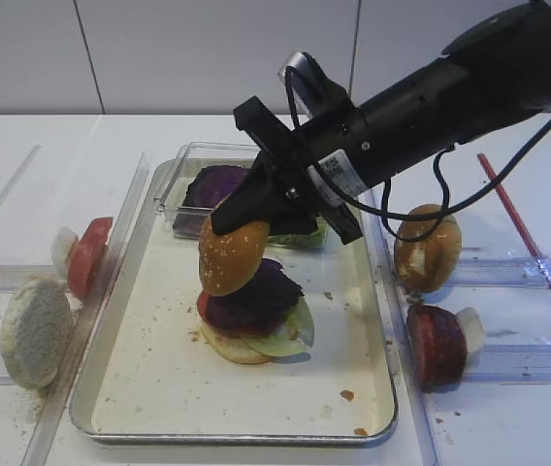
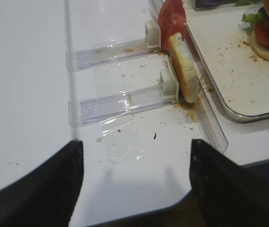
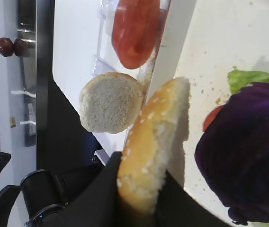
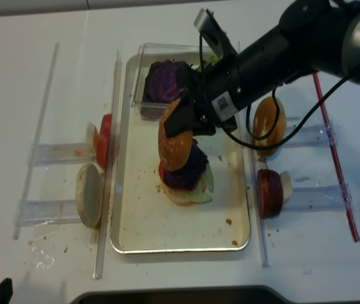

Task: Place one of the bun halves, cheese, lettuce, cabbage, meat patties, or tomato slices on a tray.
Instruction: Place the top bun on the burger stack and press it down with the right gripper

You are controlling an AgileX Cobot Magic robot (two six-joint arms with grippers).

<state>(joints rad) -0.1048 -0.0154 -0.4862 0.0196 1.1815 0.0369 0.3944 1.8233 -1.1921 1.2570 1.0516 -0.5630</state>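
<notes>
My right gripper (image 1: 242,216) is shut on the sesame bun half (image 1: 232,255), held on edge just above and left of a stack on the tray (image 1: 149,388). The stack has purple cabbage (image 1: 256,296) over tomato, lettuce (image 1: 290,335) and a bun base. In the right wrist view the black jaws (image 3: 141,198) pinch the bun's (image 3: 153,142) lower edge, with the cabbage (image 3: 243,151) to its right. My left gripper (image 2: 134,184) stands open over bare table, left of the tray's corner (image 2: 248,116).
A clear box (image 1: 183,160) of cabbage sits at the tray's back. Left racks hold a tomato slice (image 1: 86,254) and a pale bun half (image 1: 35,332). Right racks hold a smooth brown bun (image 1: 429,248) and a meat patty (image 1: 436,345). A red rod (image 1: 533,243) lies far right.
</notes>
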